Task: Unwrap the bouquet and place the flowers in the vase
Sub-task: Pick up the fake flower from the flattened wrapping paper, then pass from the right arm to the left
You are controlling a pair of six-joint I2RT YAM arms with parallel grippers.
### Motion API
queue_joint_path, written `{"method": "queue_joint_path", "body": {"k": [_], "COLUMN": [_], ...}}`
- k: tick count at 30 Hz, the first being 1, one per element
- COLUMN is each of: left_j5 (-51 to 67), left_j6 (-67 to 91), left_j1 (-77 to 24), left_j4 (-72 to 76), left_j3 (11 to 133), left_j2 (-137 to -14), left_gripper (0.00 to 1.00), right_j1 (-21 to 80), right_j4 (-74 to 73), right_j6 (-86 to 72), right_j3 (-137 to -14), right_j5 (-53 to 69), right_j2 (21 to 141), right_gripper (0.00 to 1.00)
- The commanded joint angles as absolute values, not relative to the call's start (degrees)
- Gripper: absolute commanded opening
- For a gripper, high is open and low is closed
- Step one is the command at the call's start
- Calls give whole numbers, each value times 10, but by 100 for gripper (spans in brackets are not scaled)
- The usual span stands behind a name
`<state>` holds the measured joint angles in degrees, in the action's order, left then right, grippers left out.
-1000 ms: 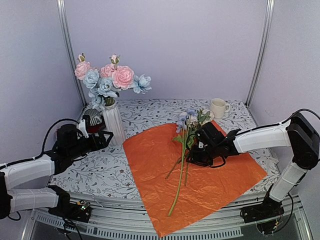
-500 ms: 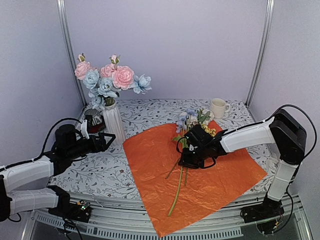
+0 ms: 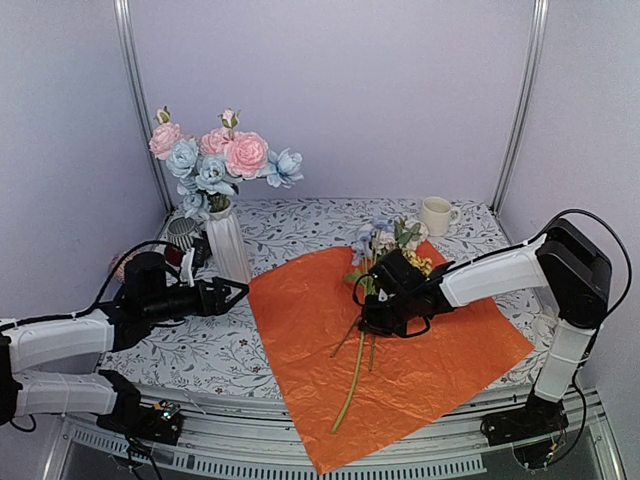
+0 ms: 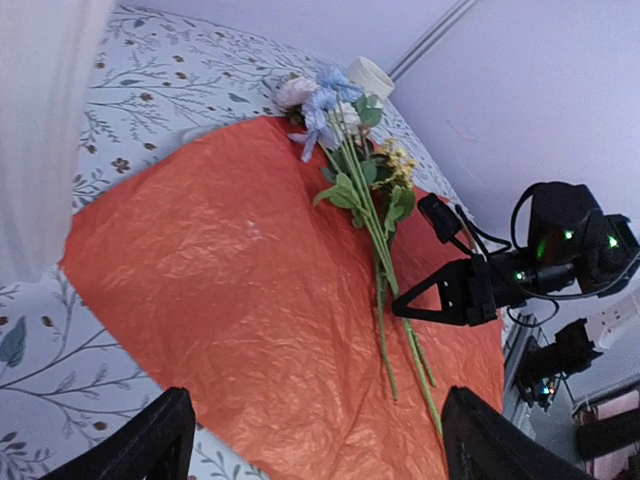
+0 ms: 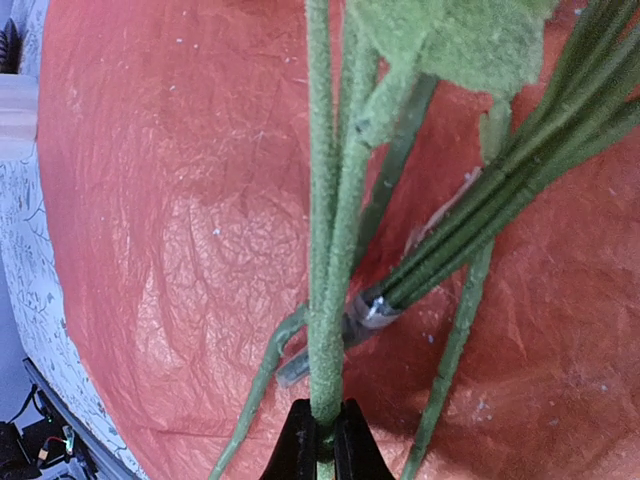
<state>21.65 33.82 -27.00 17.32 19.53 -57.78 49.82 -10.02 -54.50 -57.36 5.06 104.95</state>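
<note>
1. The paper [image 3: 300, 320] lies opened flat and crinkled on the table [image 3: 200, 350], with one corner hanging past the near edge. No ribbon is visible. Judgement: the unwrapping is done, and the sheet now serves only as a bed for the loose stems.
2. The vase [image 3: 228, 245] stands upright at the left rear, just off the paper's left corner. Pink and pale blue blooms [image 3: 225, 155] stand in it, so part of the transfer is complete.
3. The flowers [image 3: 377, 238] left to move lie across the middle of the paper. Their heads point toward the back near the mug [image 3: 436, 214], and their stems fan out toward the near edge.
4. The right gripper [image 5: 320, 445] is low over the paper, clenched on one thick green stem [image 5: 325, 250] partway along its length. Judgement: gripping the stem rather than the head spares the petals and leaves the cut end free to be guided into the vase's narrow neck.
5. Just beside the held stem is a bunch of thin stems bound by a small silvery band [image 5: 372, 308]. Other stems touch the held one. Risk: they may drag along when it is lifted.
6. The left gripper [image 3: 232, 294] is released, with its jaws wide and nothing between them. It hovers between the vase and the paper's left edge, pointing at the paper. Whether it is there to receive a stem or to steady the sheet, I cannot tell.
</note>
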Motion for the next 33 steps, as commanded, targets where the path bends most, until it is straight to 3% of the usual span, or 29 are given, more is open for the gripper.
{"method": "queue_joint_path", "body": {"k": [1, 5, 7, 17, 25, 33], "left_j5": [193, 166, 161, 180, 186, 204], "left_j6": [374, 403, 408, 359, 353, 352], "left_j1": [-344, -417, -447, -572, -609, -619], "left_j4": [221, 264, 285, 349, 431, 458], "left_j3": [212, 223, 236, 360, 411, 435], "left_j2": [-581, -601, -618, -742, -791, -811], "left_gripper": [87, 87, 82, 77, 69, 62], "right_j1": [501, 503, 513, 647, 696, 704], "right_j4": [-37, 21, 55, 210, 303, 304], "right_j6": [-519, -487, -471, -326, -236, -212], "right_j3": [-531, -482, -457, -365, -329, -338], "right_j5": [32, 17, 9, -119, -89, -58], "right_j2": [965, 897, 862, 696, 642, 656], "right_gripper": [3, 3, 3, 4, 4, 3]}}
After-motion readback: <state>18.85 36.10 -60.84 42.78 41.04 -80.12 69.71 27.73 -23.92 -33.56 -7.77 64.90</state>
